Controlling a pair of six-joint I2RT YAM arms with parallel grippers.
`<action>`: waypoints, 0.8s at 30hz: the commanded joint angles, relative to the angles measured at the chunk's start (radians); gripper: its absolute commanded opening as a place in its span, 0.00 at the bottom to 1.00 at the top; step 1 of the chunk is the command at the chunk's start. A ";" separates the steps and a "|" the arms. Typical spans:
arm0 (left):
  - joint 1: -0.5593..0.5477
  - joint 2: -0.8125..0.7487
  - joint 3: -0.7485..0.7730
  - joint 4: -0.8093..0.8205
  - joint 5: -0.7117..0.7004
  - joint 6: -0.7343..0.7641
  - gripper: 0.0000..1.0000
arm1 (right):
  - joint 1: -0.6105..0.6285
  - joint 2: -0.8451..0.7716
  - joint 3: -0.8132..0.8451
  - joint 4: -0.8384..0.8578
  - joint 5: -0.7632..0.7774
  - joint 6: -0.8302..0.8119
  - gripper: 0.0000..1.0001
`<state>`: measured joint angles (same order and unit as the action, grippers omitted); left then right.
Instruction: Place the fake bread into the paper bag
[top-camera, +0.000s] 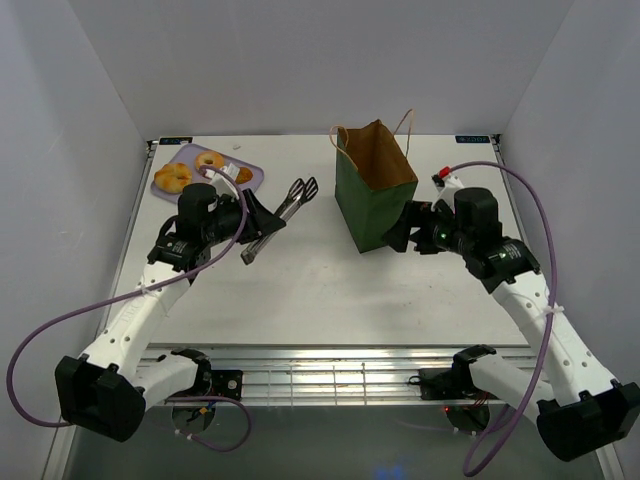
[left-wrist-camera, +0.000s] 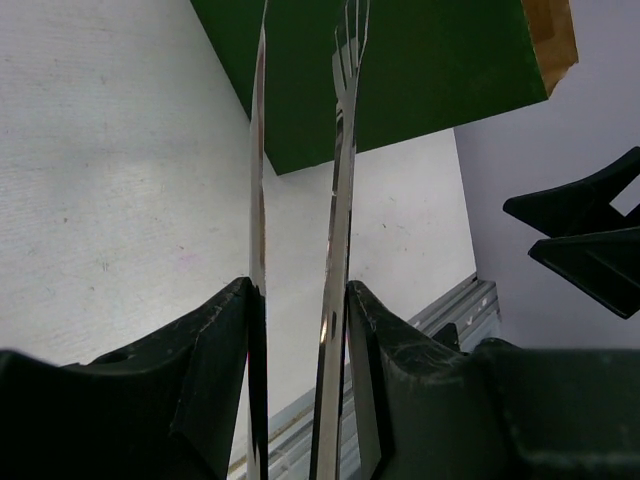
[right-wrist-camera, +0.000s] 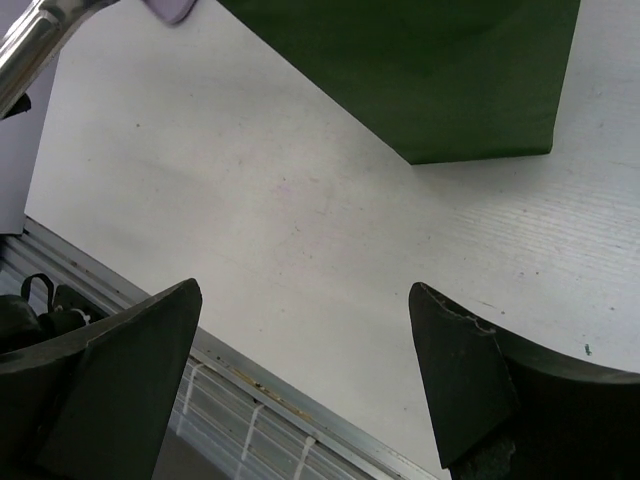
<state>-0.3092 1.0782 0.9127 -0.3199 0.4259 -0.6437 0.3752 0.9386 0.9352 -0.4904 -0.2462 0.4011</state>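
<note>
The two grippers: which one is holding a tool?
The left gripper: it clamps the metal tongs, while the right gripper stands wide open and empty near the green paper bag.

I see the long silver metal tongs (left-wrist-camera: 340, 200) polished to a mirror shine, with bright streaks along both arms. The tall dark green paper bag (top-camera: 372, 205) on the right looks matt outside and plain brown kraft inside. The white table top (top-camera: 330, 290) is matt and faintly speckled. The left gripper (left-wrist-camera: 300, 290) and right gripper (right-wrist-camera: 305, 290) have dull black plastic fingers, scuffed at the edges. The lilac tray (top-camera: 188, 153) at the far left looks like smooth plastic.
</note>
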 joint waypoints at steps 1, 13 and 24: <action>0.012 -0.012 0.150 -0.146 -0.047 -0.060 0.52 | 0.004 0.058 0.216 -0.129 0.010 -0.033 0.90; 0.087 -0.026 0.227 -0.366 -0.055 -0.258 0.52 | 0.004 0.166 0.444 -0.350 0.206 -0.011 0.90; 0.203 -0.049 0.220 -0.412 0.000 -0.298 0.52 | -0.009 0.302 0.571 -0.231 0.377 -0.134 0.94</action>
<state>-0.1379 1.0725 1.1324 -0.7124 0.4034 -0.9192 0.3733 1.1957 1.4220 -0.8066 0.0719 0.3256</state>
